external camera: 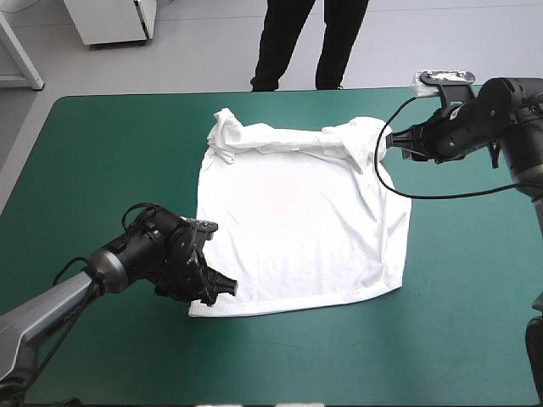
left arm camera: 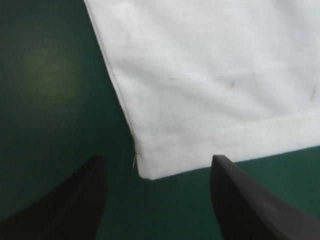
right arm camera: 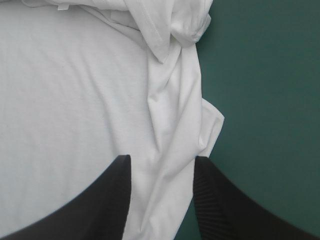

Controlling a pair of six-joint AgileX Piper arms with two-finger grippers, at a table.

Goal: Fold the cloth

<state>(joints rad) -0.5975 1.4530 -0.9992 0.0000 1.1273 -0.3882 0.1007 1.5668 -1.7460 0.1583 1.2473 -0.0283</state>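
The teal-green bench (external camera: 102, 170) carries the T-shirt (external camera: 297, 229) spread flat near its middle. The hem lies toward me and the collar end sits bunched in a ridge along the far side, so the shirt's long axis runs near to far. My left end effector (external camera: 222, 290) sits low at the near-left hem corner (left arm camera: 150, 167), fingers spread. The corner lies just ahead of it and between the fingertips, with bare bench under each finger. My right end effector (external camera: 392, 146) is at the far-right shoulder, fingers also apart, hovering well above a rumpled sleeve fold (right arm camera: 172, 125) without pinching it. So each arm has its own diagonal corner. I judge the fold turns on the left closing on the hem corner straight ahead, since that one is squarely lined up.
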